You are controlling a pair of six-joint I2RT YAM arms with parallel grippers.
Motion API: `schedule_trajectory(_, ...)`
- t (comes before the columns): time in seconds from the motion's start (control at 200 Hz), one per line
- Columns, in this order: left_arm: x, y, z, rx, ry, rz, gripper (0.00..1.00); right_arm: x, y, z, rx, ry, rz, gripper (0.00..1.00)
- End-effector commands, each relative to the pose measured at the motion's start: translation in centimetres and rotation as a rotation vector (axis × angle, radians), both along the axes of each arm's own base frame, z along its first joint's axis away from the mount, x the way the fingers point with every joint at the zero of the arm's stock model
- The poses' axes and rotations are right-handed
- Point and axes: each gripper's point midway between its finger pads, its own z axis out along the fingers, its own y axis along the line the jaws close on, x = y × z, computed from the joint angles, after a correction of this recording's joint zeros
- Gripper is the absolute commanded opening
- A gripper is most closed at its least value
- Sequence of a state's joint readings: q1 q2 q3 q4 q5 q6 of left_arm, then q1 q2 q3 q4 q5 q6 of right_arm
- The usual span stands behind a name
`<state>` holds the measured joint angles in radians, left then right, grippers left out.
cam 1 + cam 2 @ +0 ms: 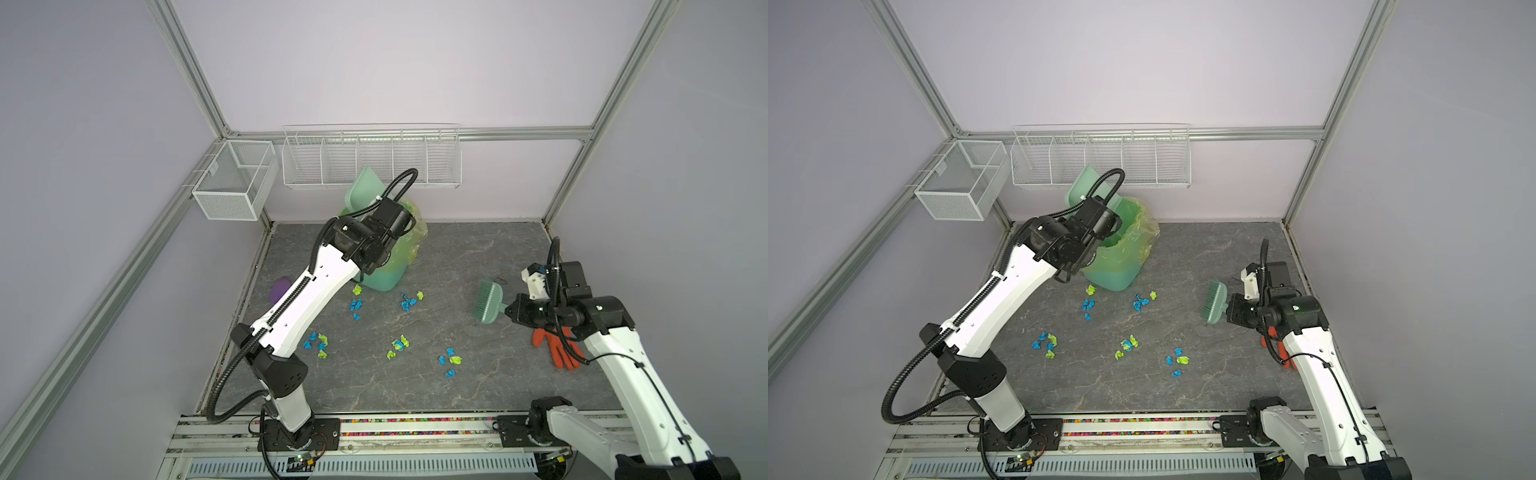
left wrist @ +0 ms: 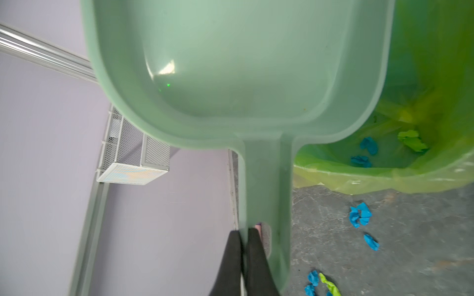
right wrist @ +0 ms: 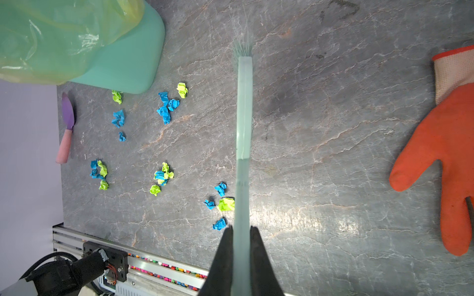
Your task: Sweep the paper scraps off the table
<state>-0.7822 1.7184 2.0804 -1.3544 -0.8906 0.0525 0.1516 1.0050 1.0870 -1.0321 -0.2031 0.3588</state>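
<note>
Blue and lime paper scraps (image 1: 401, 345) (image 1: 1127, 345) (image 3: 164, 107) lie in several small clusters across the middle of the dark veined table (image 1: 457, 257). My left gripper (image 2: 243, 233) is shut on the handle edge of a pale green dustpan (image 1: 363, 189) (image 2: 243, 64). The pan is raised and tilted over a green lined bin (image 1: 386, 278) (image 2: 436, 77), which holds a few scraps (image 2: 369, 146). My right gripper (image 3: 242, 228) is shut on the handle of a green brush (image 1: 490, 301) (image 3: 245, 102), held above the table's right side, clear of the scraps.
An orange glove (image 1: 561, 349) (image 3: 448, 153) lies under the right arm. A purple and pink scoop (image 3: 67, 120) rests by the left table edge. Wire baskets (image 1: 235, 178) (image 1: 370, 158) hang on the walls. A rail (image 1: 415, 422) with coloured beads runs along the front.
</note>
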Motion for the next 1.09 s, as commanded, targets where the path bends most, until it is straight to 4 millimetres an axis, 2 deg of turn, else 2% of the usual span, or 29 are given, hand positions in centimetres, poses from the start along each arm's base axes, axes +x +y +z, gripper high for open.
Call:
schedule_trajectory(0.0,-2.3,-0.7,0.2,-0.162,0.064,-0.048,0.0,-0.2,0.5,0.6,0.008,-0.004,0.059,0.06)
schedule_trajectory(0.13,-3.6,-1.7,-0.5,-0.269,0.114,-0.084,0.0,-0.3,0.7,0.7,0.007,-0.008,0.094,0.06)
schedule_trajectory(0.21,-4.3,-2.2,-0.6,-0.298,0.132,-0.091,0.0,-0.7,1.1,1.1,0.007,-0.01,0.147,0.06)
schedule_trajectory(0.35,-5.8,-4.0,-1.2,-0.322,0.184,-0.145,0.0,-0.9,0.5,1.7,-0.043,-0.035,0.158,0.07)
schedule_trajectory(0.48,-6.7,-5.1,-1.8,-0.361,0.228,-0.171,0.0,-1.1,1.0,2.4,-0.012,-0.056,0.179,0.07)
schedule_trajectory(0.74,-8.7,-7.7,-4.6,-0.489,0.37,-0.228,0.0,-2.3,2.3,2.5,0.055,-0.025,0.236,0.07)
schedule_trajectory(0.855,-9.3,-8.0,-5.2,-0.523,0.391,-0.24,0.0,-2.9,2.8,2.8,0.071,-0.018,0.26,0.07)
schedule_trajectory(1.09,-9.7,-7.4,-6.3,-0.516,0.397,-0.232,0.0,-4.5,3.2,3.0,0.064,0.047,0.293,0.07)
